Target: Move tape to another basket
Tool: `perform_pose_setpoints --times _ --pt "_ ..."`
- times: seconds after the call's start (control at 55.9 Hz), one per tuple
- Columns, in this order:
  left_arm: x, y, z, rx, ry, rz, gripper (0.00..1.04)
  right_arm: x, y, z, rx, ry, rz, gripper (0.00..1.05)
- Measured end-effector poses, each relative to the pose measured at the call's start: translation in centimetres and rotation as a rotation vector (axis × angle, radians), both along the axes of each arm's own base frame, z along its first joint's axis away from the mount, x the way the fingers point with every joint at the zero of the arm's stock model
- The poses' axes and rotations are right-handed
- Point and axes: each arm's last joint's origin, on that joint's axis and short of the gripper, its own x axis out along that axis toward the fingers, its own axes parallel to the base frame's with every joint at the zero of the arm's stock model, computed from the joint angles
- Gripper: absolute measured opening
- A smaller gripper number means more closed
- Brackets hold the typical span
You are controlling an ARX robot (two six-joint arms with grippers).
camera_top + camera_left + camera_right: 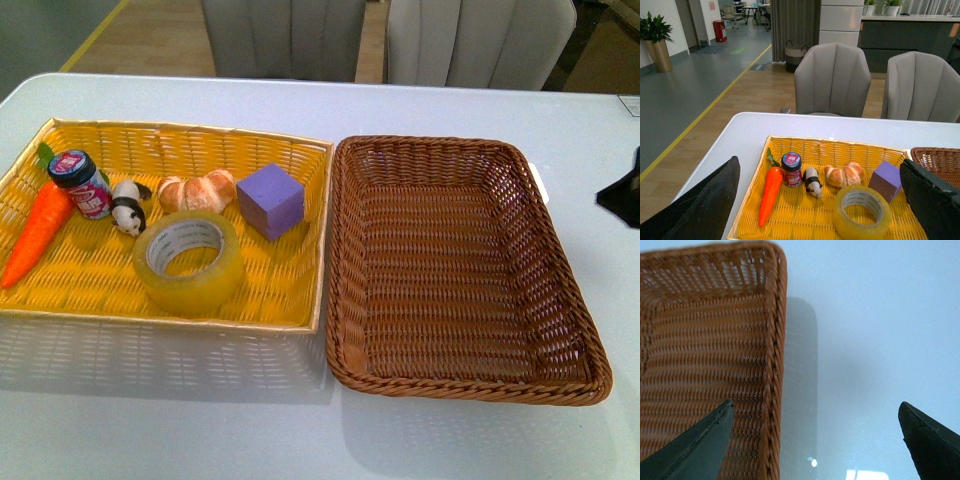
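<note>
- Two baskets sit side by side on the table (200, 430): the yellow basket (180, 130) on the left and the brown basket (470, 388) on the right, with their near rims just beside each other.
- The tape (190, 262) lies flat, hole up, in the yellow basket, close to its front wall.
- Behind the tape are a bun (197, 191) and a purple cube (270, 200). A panda (128, 212), a jar (82, 182) and a carrot (38, 232) lie further left.
- The left gripper (819, 165) has its jaws spread wide and holds nothing. In the left wrist view the tape (862, 212) shows ahead of and below the jaws. It sits within the gap between the two dark fingers (705, 205), apart from both.
- The right gripper (816, 404) is also wide open and empty. It hangs over the brown basket's right rim (774, 365) and the bare table beside it, well apart from the tape.
</note>
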Motion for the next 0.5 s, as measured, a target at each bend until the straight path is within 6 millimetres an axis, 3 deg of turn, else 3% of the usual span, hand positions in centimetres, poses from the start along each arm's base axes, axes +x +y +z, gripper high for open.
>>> perform_pose_setpoints --times 0.054,0.125,0.269,0.501 --pt "0.0 0.0 0.0 0.0 0.0 0.0 0.96 -0.8 -0.1 0.4 -0.014 -0.045 -0.015 0.94" --pt "0.0 0.0 0.0 0.0 0.0 0.0 0.96 -1.9 0.0 0.6 -0.075 -0.287 -0.066 0.82" --pt "0.0 0.0 0.0 0.0 0.0 0.0 0.96 -4.9 1.0 1.4 -0.103 -0.557 -0.06 0.59" --pt "0.0 0.0 0.0 0.0 0.0 0.0 0.96 -8.5 2.1 3.2 -0.11 -0.6 -0.066 0.2"
